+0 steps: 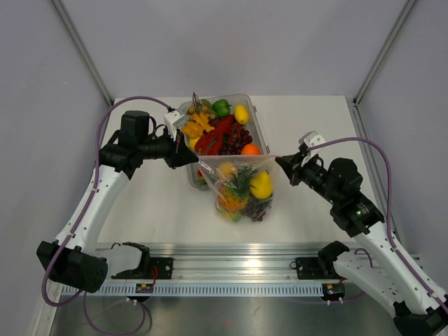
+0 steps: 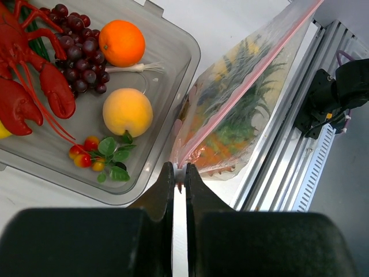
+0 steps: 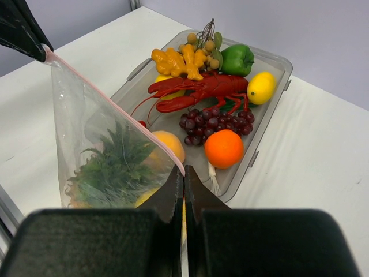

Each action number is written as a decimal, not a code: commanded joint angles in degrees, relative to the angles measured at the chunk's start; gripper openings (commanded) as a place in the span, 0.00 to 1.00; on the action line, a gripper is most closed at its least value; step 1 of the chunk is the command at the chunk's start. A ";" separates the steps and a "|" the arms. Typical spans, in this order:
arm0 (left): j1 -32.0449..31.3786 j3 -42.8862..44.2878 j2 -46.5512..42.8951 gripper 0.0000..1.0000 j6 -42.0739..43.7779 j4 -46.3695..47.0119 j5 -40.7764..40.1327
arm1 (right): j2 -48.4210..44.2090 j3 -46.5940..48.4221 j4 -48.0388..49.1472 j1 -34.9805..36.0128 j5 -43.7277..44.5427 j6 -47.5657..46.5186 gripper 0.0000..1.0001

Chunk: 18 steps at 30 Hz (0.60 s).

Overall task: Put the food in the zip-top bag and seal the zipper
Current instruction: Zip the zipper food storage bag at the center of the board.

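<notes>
Top view: bag [image 1: 241, 187] stands mouth-up just in front of tray [image 1: 260, 124], its bottom apparently on the table; L gripper [image 1: 197, 159] and R gripper [image 1: 279, 161] each hold one end of zipper [image 1: 238, 158], so the strip spans level betw. them. Probable reason: tension keeps both tracks aligned for sealing; the upright hold lets food [image 1: 260, 185] settle low, clear of the mouth.

Left wrist: L jaws clenched on the zipper's corner; the strip runs off straight and reads as one line; pressed shut along its full length or not: cannot tell. Orange [image 2: 121, 42], peach [image 2: 127, 111], grapes [image 2: 81, 57] and lobster [image 2: 29, 75] lie in the tray beside the bag, not bagged.

Right wrist: R jaws clenched on the opp. corner; the strip runs taut to the L fingertips at upper left; green leaves and yellow pieces show through the film below it. Judgement: loading is partial if all tray items count; sealing needs a pinch run along the strip while one end stays anchored.
</notes>
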 commanded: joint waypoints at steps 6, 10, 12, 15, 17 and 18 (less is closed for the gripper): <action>4.24 -1.89 -0.81 0.00 0.23 1.53 -5.79 | -3.90 -1.28 4.75 -3.81 6.27 1.04 0.00; 4.68 -1.55 -0.20 0.00 -0.12 1.45 -7.11 | -4.34 -1.99 5.63 -4.77 5.21 1.83 0.00; 4.77 -0.93 0.24 0.00 -0.30 1.36 -7.29 | -4.43 -2.07 5.80 -5.04 4.69 2.18 0.00; 4.77 0.64 0.24 0.00 -0.91 1.10 -6.15 | -4.43 -2.07 6.07 -5.04 3.90 2.44 0.00; 4.77 1.62 -0.11 0.00 -0.92 0.39 -5.09 | -4.26 -2.16 6.77 -5.13 3.37 2.79 0.00; 4.77 2.58 -0.29 0.00 -1.00 0.39 -4.65 | -4.08 -2.08 7.03 -5.13 2.41 2.97 0.00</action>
